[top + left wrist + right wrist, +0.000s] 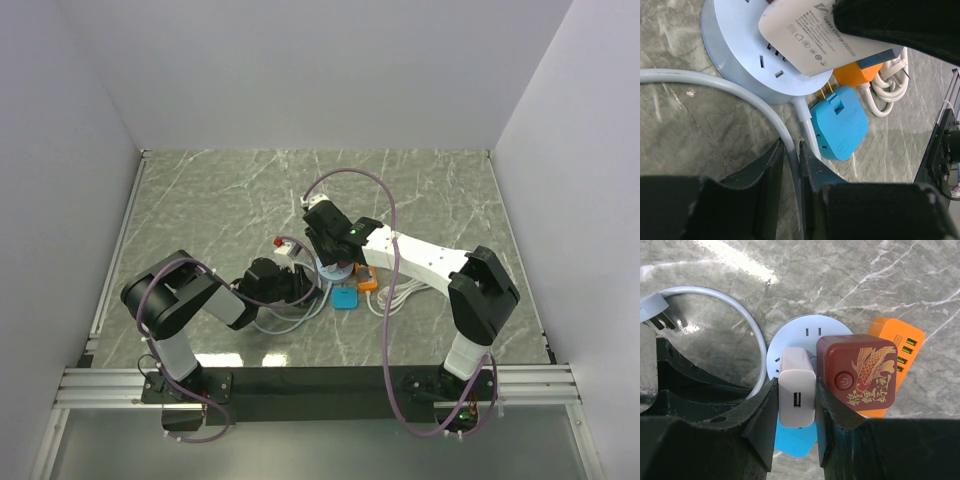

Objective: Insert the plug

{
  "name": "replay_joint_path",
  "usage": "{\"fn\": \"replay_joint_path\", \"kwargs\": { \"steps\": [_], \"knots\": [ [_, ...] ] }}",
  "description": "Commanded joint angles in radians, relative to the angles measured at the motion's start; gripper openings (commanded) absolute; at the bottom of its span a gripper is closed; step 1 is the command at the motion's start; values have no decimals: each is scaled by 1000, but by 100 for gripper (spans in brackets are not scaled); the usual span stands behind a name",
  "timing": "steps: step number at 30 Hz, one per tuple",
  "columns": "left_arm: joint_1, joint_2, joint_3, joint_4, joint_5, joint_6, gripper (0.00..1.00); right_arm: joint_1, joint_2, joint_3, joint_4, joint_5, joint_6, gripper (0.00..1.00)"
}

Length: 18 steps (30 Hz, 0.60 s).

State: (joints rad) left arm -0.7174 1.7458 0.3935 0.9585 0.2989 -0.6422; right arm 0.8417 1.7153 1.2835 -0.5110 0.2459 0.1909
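A round pale-blue power strip point(810, 332) lies on the marble table; it also shows in the left wrist view point(740, 50). My right gripper point(796, 405) is shut on a white USB charger plug point(796, 390), held upright over the strip beside a dark-red cube with a fish design point(857, 371). The charger's printed side shows in the left wrist view point(815, 37). My left gripper point(791, 150) is partly open around the strip's white cable point(775, 120) just below the strip. In the top view the right gripper point(330, 240) and the left gripper point(295, 283) meet at the strip.
A blue flat plug point(840, 125) and an orange USB charger point(895, 347) lie against the strip's edge. A coiled white cord point(890, 87) lies beyond them. The strip's own grey plug point(655, 315) lies at the left.
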Motion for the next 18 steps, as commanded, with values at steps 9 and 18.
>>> {"fn": "replay_joint_path", "kwargs": {
  "steps": [9,18],
  "knots": [
    [-5,23,25,-27,19,29,23,-10,3,-7,28,0,-19,0],
    [-5,4,19,-33,6,33,23,-10,20,-39,48,-2,-7,0]
  ]
}}
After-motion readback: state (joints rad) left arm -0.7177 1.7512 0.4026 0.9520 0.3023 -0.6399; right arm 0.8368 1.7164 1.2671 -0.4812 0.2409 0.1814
